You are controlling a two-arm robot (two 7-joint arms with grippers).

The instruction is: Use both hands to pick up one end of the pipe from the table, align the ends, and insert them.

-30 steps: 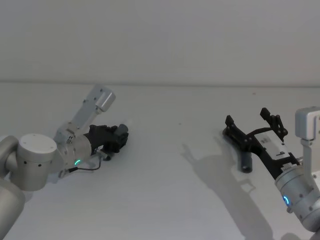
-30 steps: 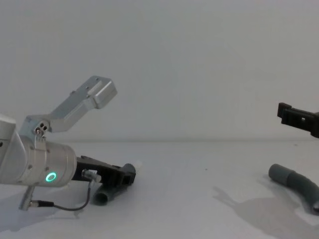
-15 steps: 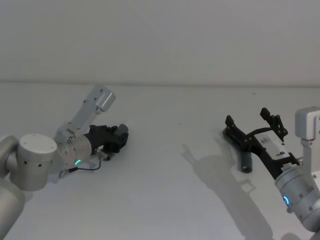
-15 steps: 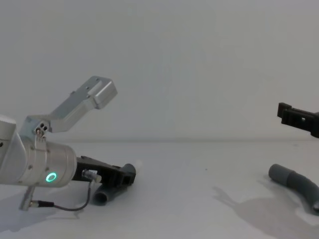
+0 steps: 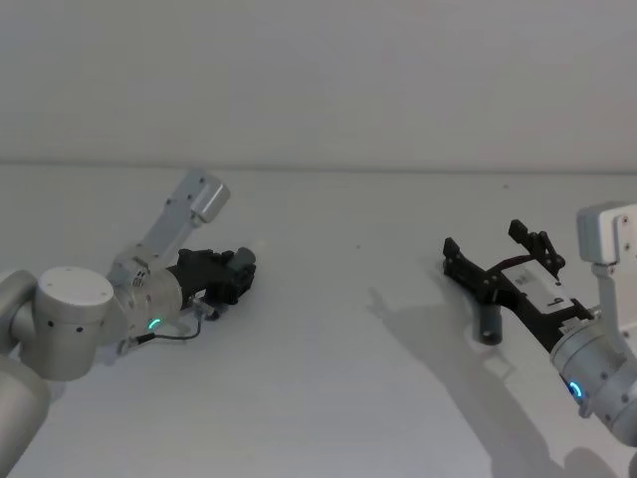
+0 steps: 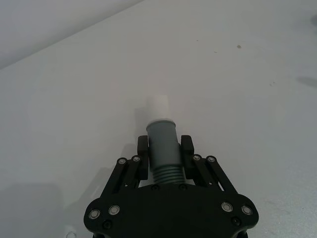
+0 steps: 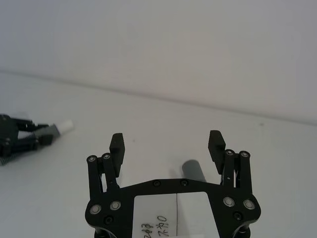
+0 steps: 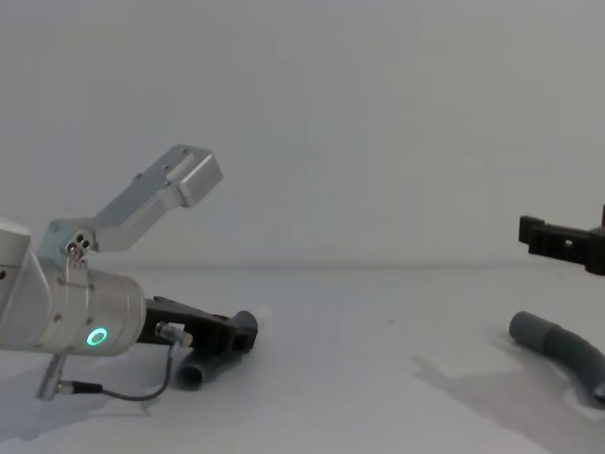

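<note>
**Left locked on, right poised to grab**

The left gripper (image 6: 165, 148) holds the white-tipped piece (image 6: 163, 141) in its fingers, low near the counter's (image 5: 328, 398) left edge. The right gripper (image 7: 167, 144) hovers, fingers wide, over the cuffed piece (image 7: 192, 171) near the right edge. Its next move is likely to drop and close. The chest view reveals that piece's curve, and the right wrist view shows its cuff end.

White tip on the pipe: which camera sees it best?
The left wrist view. The white tip sticks out of the pipe gripped in the left claw, big and unblocked. The right wrist view shows it small, far off. In the head and chest views it is a pale speck beside the claw.
</note>
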